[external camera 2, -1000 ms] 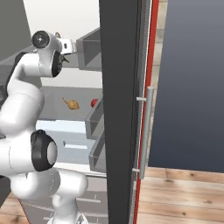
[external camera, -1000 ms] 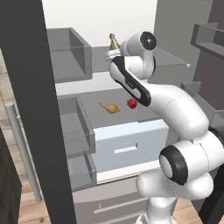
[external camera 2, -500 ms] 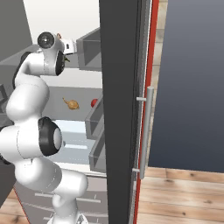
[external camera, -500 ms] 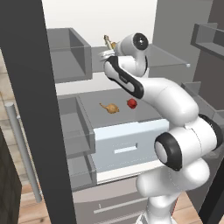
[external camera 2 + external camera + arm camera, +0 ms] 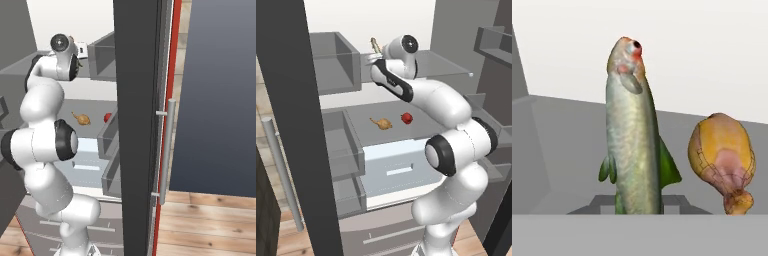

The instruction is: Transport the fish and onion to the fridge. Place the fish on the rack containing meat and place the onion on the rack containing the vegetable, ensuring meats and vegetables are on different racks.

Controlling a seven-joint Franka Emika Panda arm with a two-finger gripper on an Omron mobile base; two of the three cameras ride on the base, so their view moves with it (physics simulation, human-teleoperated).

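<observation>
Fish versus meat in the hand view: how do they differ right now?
The fish is long, slim and greenish-silver; the meat is a rounded orange-brown lump. The fish is clamped in the gripper; the meat lies free on the upper shelf. Both are side by side, apart.

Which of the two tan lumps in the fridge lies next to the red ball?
The onion, the small bulb with a thin stalk, lies beside the vegetable. The other lump, the meat, sits next to the fish instead.

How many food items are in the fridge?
4: the fish in the end effector at the upper shelf, the meat beside it, the onion and red vegetable on the lower shelf. Bins may hide more.
</observation>
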